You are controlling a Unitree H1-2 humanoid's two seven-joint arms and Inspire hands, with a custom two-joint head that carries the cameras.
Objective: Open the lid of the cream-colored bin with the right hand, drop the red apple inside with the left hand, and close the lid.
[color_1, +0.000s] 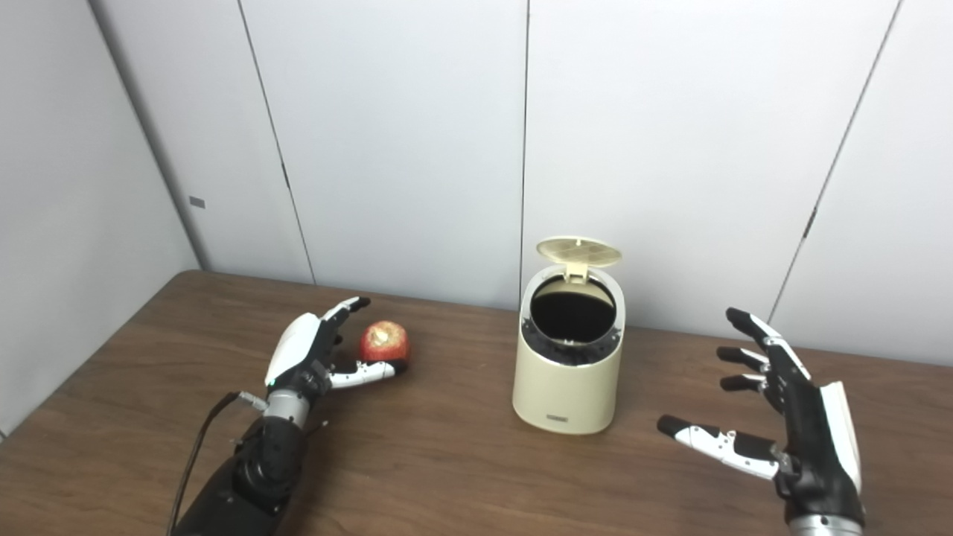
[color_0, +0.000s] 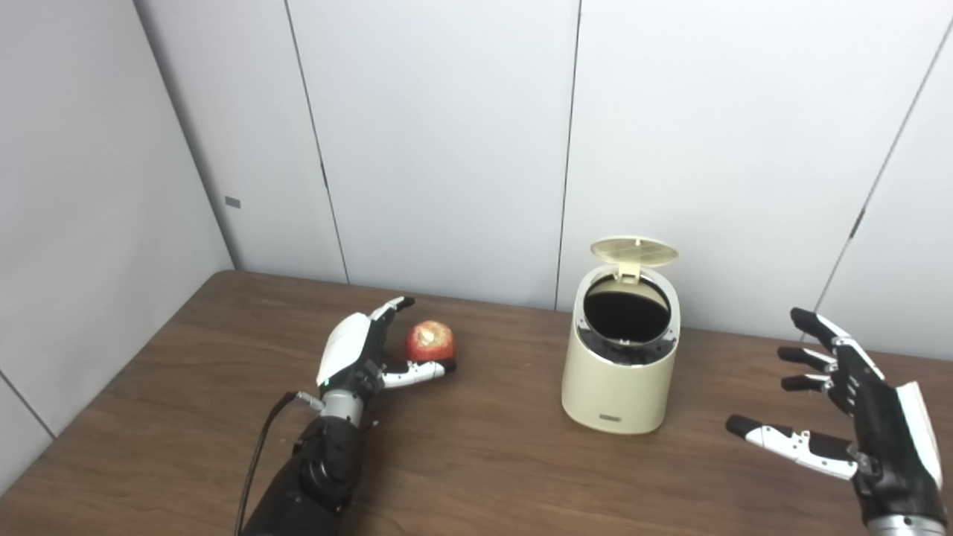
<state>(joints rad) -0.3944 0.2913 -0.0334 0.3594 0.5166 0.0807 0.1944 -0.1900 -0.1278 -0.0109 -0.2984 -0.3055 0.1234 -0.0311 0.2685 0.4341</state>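
a brown wooden table [color_0: 476,461] stands before grey wall panels. the left hand [color_0: 357,353] is spread loosely around the red apple [color_0: 429,342], thumb under it, not yet gripping. the cream-colored bin [color_0: 619,372] stands upright, its lid [color_0: 633,251] raised at the back. the right hand [color_0: 856,406] is spread wide, holding nothing, well right of the bin.

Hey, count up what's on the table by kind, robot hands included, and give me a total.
Apples: 1, red apple
Bins: 1, cream bin, lid open
Robot hands: 2, left hand at the apple, right hand open
Total: 4
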